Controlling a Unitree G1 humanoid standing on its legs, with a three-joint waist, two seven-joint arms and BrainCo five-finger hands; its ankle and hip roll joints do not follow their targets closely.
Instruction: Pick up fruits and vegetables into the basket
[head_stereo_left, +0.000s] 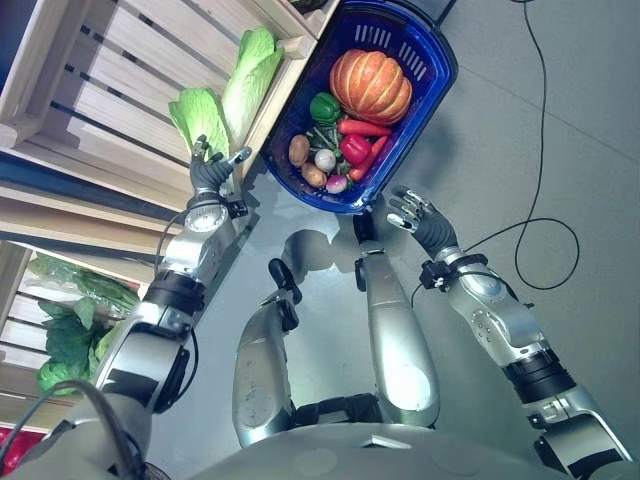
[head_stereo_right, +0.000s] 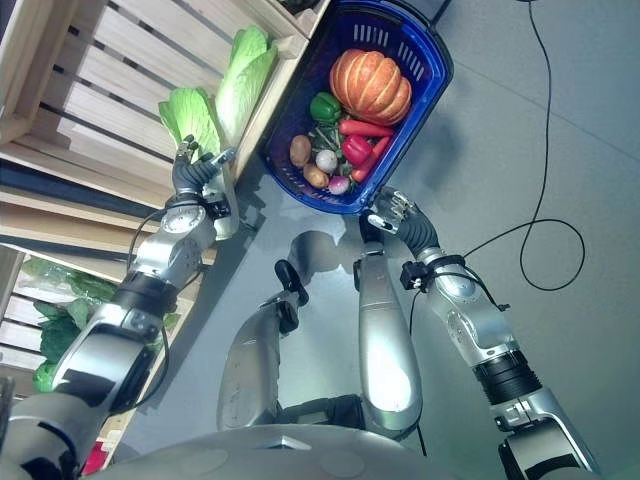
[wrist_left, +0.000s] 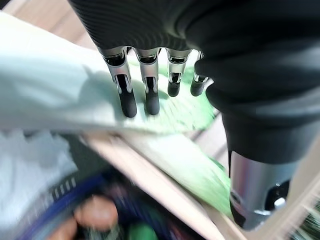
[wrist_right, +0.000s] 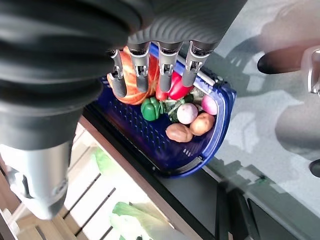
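A blue basket (head_stereo_left: 432, 52) stands on the floor ahead, holding an orange pumpkin (head_stereo_left: 371, 85), a green pepper (head_stereo_left: 324, 107), red peppers (head_stereo_left: 355, 148), potatoes (head_stereo_left: 299, 150) and other small vegetables. Two pale green cabbages lie on the wooden shelf to its left, the nearer cabbage (head_stereo_left: 199, 114) beside the farther cabbage (head_stereo_left: 250, 75). My left hand (head_stereo_left: 212, 172) is open at the nearer cabbage's base, and its straight fingers (wrist_left: 127, 100) lie over the leaf. My right hand (head_stereo_left: 415, 212) hangs open just short of the basket's near rim, with its fingers (wrist_right: 150, 75) holding nothing.
The slatted wooden shelf (head_stereo_left: 100, 90) runs along the left, its front edge close to the basket. A lower shelf holds dark leafy greens (head_stereo_left: 70, 335). Grey floor (head_stereo_left: 570, 120) stretches to the right of the basket.
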